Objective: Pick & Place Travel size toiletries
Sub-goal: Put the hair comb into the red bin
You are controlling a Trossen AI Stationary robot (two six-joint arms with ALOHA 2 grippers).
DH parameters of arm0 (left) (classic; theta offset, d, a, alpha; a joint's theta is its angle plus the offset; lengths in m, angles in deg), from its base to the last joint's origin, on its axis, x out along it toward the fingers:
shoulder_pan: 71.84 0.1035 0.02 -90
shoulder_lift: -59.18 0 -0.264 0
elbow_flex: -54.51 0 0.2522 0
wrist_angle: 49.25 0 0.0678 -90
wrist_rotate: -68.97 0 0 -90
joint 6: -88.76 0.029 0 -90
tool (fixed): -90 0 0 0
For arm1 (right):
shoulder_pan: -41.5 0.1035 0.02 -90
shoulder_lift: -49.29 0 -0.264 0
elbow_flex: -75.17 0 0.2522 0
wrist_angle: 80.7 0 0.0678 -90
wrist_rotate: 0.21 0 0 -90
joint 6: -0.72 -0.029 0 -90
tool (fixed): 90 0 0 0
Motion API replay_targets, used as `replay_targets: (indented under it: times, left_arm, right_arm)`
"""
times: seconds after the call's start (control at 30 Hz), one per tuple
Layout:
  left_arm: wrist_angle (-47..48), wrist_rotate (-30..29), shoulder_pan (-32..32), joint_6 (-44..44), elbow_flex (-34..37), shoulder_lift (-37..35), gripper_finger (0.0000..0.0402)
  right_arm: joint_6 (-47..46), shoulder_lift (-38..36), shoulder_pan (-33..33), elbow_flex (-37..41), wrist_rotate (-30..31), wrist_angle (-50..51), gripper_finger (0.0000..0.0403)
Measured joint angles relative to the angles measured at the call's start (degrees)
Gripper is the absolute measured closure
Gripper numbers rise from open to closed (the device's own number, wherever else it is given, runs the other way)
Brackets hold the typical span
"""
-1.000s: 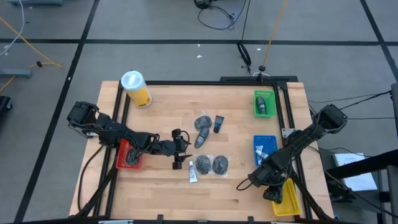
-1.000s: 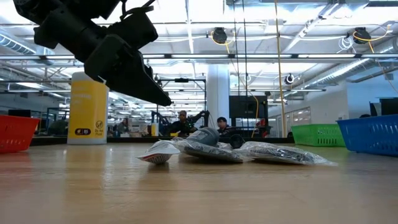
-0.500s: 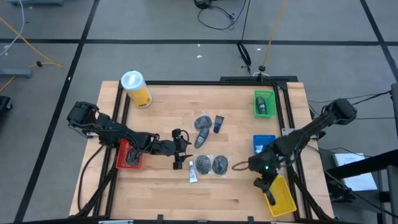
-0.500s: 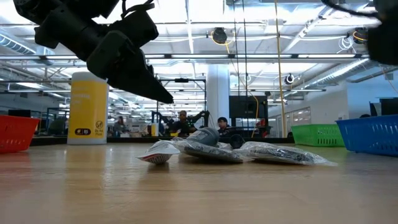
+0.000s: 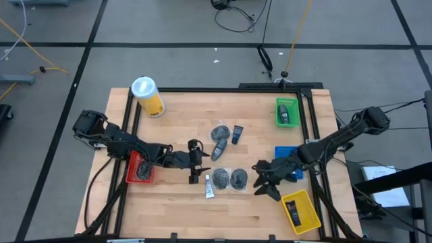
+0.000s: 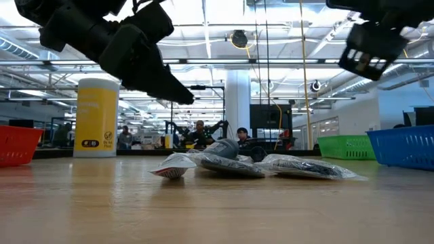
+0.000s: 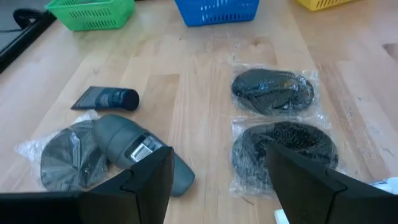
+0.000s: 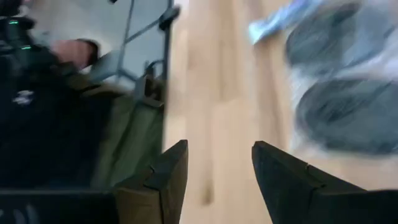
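High view: the toiletries (image 5: 226,158) lie mid-worktop. The left end effector (image 5: 195,177) hangs open and empty just beside the white-blue tube (image 5: 208,185), on the side toward the worktop's left edge. The right end effector (image 5: 258,182) is open, empty, just beside the two round packets (image 5: 230,178), toward the right edge.

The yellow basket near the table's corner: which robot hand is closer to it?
Right. The right hand hovers just beside the yellow basket; the left hand is across the table.
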Motion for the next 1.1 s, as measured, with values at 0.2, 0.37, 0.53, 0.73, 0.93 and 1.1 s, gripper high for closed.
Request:
replay_targets:
  times: [0.2,0.37,0.53,0.73,0.93,1.1]
  left_arm:
    - [1.47,-0.27,0.00,0.09,0.02,-3.78,0.0153]
    - [4.54,-0.66,0.00,-0.17,0.02,-7.46,0.0153]
    - [6.48,-0.61,0.00,-1.32,0.00,-8.63,0.0153]
    - [6.92,-0.75,0.00,-1.72,0.10,-8.65,0.0153]
    - [7.66,-2.71,0.00,-1.75,0.15,-8.65,0.0153]
    - [7.92,-2.84,0.00,-1.70,0.17,-8.65,0.0153]
  right_arm:
    - [7.18,3.17,-0.83,0.00,10.32,-4.72,0.0211]
    - [11.29,6.72,-1.77,-0.17,4.74,-9.76,0.0175]
    - [2.09,9.78,0.66,-3.79,-7.80,-1.73,0.0178]
    - [-12.87,13.62,7.81,-9.88,-12.52,14.03,0.0229]
    - [-22.37,16.45,12.16,-11.32,-14.60,17.96,0.0281]
    - [-26.90,16.51,13.05,-11.39,-15.48,23.11,0.0311]
